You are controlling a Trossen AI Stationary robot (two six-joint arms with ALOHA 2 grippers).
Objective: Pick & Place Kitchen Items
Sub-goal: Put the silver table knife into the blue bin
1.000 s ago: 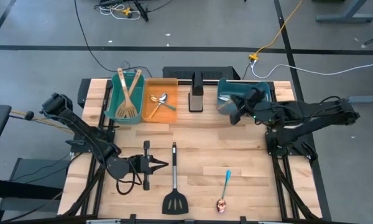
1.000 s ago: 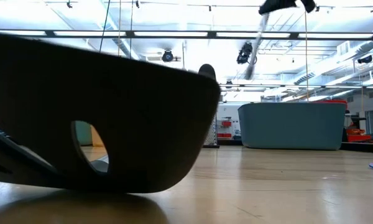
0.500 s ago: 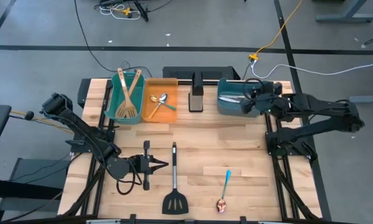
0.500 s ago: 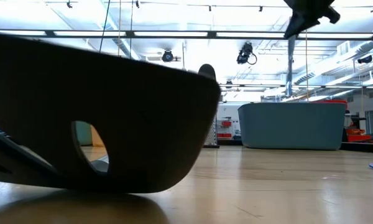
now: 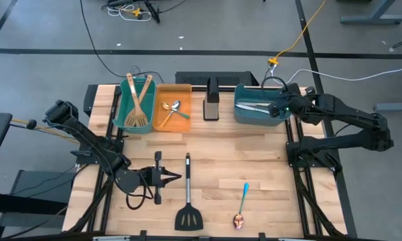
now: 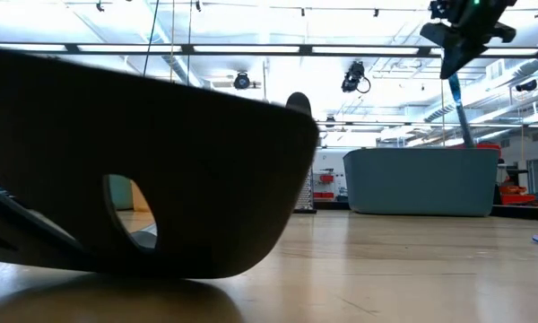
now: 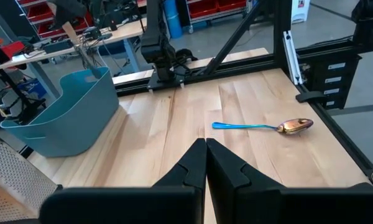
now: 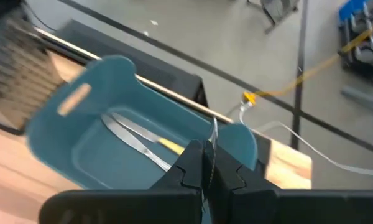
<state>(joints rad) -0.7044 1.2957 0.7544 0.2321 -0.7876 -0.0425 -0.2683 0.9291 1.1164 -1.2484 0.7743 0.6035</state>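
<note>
Even, bright overhead light with soft shadows on the wooden surface (image 5: 254, 161); ceiling lamps (image 6: 251, 49) glare in the low view, where a near dark shape is defocused; the right wrist view is motion-blurred.

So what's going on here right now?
The right gripper is shut on a knife, holding it blade down over the blue bin, where other knives already lie. The left gripper is held shut above the table beside the black turner. A blue-handled spoon also lies loose on the table.
</note>
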